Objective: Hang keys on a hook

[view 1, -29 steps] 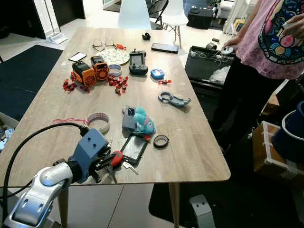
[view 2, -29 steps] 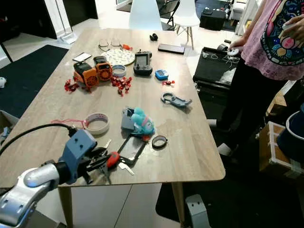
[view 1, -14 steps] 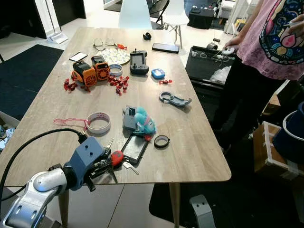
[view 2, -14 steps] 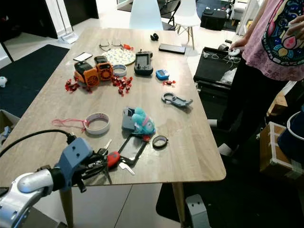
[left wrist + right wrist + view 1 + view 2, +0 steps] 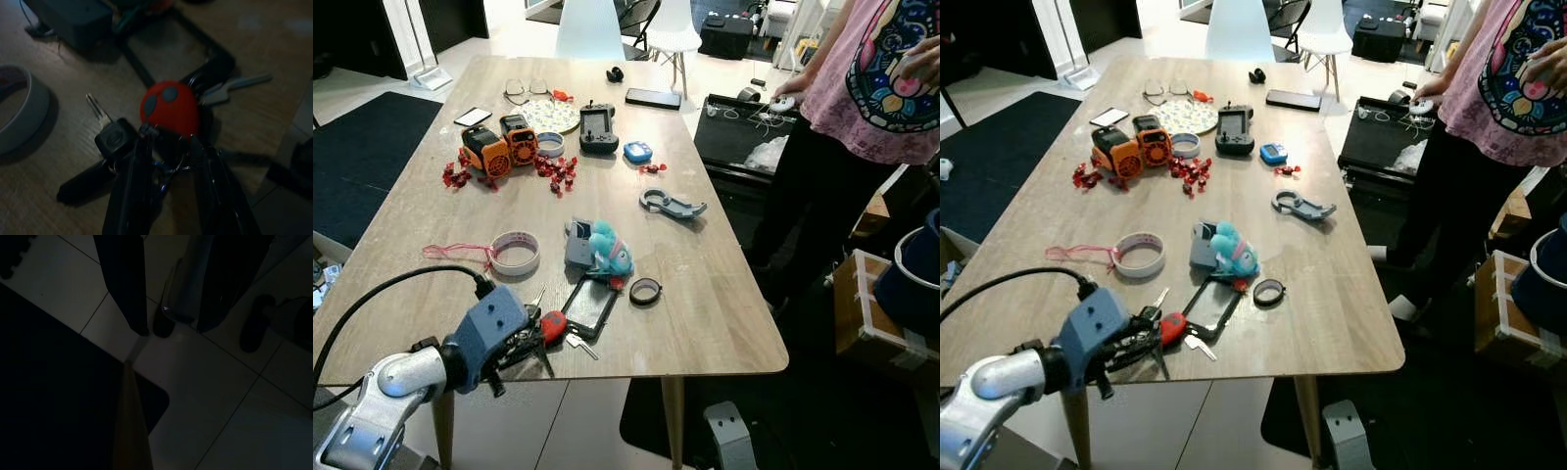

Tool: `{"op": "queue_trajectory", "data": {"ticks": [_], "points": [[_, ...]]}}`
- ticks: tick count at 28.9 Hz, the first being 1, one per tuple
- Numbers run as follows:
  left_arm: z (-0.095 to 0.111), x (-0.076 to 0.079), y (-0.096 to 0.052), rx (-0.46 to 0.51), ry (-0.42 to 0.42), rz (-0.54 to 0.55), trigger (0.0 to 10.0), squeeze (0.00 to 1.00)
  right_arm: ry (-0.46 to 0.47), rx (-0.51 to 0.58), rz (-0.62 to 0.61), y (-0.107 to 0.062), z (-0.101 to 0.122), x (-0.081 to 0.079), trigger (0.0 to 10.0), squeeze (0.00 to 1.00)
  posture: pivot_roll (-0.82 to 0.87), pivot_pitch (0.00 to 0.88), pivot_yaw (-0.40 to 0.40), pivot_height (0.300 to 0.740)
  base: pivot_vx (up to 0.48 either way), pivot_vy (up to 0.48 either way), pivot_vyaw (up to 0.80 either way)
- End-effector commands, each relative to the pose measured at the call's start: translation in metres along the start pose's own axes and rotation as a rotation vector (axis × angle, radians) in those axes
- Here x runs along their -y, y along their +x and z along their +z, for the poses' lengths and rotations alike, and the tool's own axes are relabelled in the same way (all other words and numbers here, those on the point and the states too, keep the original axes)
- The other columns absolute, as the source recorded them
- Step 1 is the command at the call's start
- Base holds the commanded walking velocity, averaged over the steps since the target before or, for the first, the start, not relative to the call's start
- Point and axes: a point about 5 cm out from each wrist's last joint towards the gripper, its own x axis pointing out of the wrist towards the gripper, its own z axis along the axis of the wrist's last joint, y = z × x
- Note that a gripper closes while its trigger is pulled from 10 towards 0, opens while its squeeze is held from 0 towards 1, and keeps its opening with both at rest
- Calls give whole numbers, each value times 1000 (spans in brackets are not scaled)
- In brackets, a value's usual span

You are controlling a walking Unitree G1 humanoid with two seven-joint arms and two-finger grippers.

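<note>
A bunch of keys with a round red fob [image 5: 553, 325] lies near the table's front edge, beside a black phone [image 5: 592, 305]. My left gripper [image 5: 534, 341] reaches over that edge from the left. In the left wrist view its two black fingers [image 5: 141, 161] stand apart on either side of the key ring just behind the red fob [image 5: 169, 107], with a black car key [image 5: 115, 139] and a silver key [image 5: 234, 85] fanning out. A grey-blue hook-shaped clip [image 5: 671, 204] lies further back on the table. My right gripper [image 5: 171, 328] hangs over the tiled floor, fingers apart.
On the wooden table [image 5: 715, 313] are a tape roll [image 5: 516, 253], a blue plush toy [image 5: 603, 251], a black ring [image 5: 645, 291], orange gadgets [image 5: 499, 147] and red sweets. A person in a pink shirt [image 5: 871, 78] stands at the table's right side. White chairs stand behind.
My left arm has drawn back slightly toward me and dropped lower at the table edge. The red fob and keys stay in the same spot.
</note>
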Motion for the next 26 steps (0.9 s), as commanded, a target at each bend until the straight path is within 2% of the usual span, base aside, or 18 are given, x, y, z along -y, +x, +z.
{"op": "queue_trajectory", "data": {"ticks": [1,26], "points": [[-5,2,-3,-40,38,-23,10000,0,2,-17,0,-1,-5,-1,10000,0,83,83,-55,740,0,0,0],[-17,0,-7,-77,102,-18,10000,0,3,-16,-2,-2,-5,0,10000,0,84,92,-59,740,0,0,0]]}}
